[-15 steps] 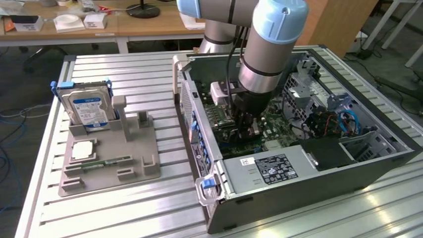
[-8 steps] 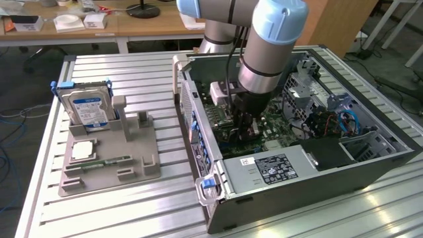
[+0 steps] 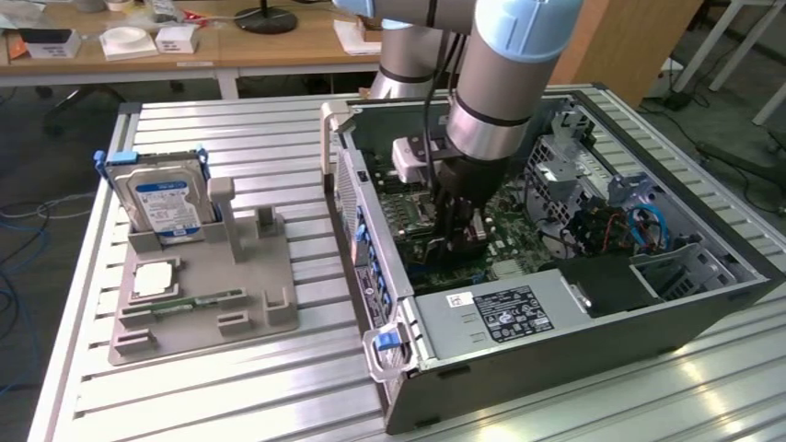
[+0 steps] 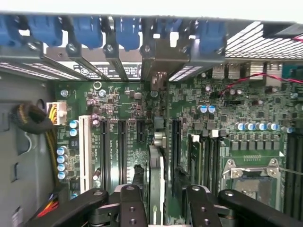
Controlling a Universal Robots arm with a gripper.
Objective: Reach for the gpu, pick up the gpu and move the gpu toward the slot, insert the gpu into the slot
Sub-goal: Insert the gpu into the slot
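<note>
Gripper point(image 4: 158, 201) inside open computer case point(image 3: 687, 304), low over motherboard point(image 4: 246, 142); fingers point(image 4: 131, 203) spread, standing clear on both sides of gpu point(image 4: 155, 179). Gpu upright on edge between fingers, seated in motherboard slot, silver bracket end point(image 4: 158, 61) at rear slot row. Hard drive point(image 3: 166, 204) upright in grey holder point(image 3: 209, 295) on table point(image 3: 246, 387), outside case.
</note>
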